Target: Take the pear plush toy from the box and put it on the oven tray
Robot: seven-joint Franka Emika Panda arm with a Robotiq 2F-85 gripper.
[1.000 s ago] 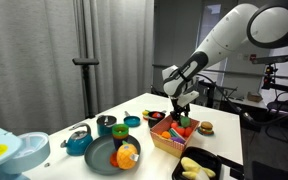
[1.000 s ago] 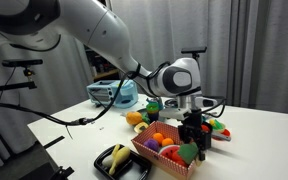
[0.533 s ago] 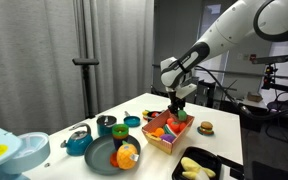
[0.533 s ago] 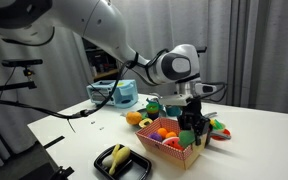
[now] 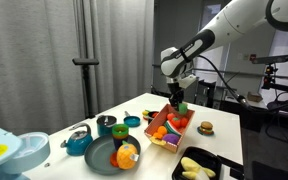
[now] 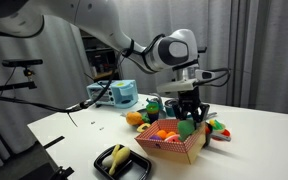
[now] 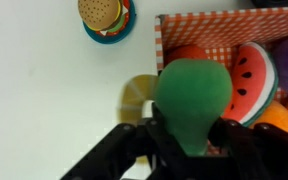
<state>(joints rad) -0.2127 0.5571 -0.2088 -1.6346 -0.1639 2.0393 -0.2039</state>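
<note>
**Ana:** Gripper [image 6: 188, 118] first: what has it got?

**Ben:** It is opening around the pear plush toy [image 7: 191, 92], with its fingers [image 7: 129, 155] on both sides of it. It hangs over the white table [image 5: 229, 135], above the box [image 5: 167, 131]. In the wrist view the toy sits over the box's checkered wall, clear of the watermelon plush [image 7: 252, 68] and the other toys inside.

**Ana:** Which step is that?

**Ben:** By the look of it the toy is being released over the box. The oven tray [image 5: 212, 158] lies on the table just beside the box. It has yellow items in it, bananas perhaps, though they are too small to be sure.

**Ana:** What does the next move want?

**Ben:** A fresh grip on the toy and a sideways swing to the tray, then a descent onto a bare black patch before the fingers part again. That way the toy should not land on the yellow items or catch the rim.

**Ana:** And how does the pear lie?

**Ben:** Its long axis seems to run along the fingers, roughly vertical. The narrow end is between the fingers and the broad end points down at the box.
</note>
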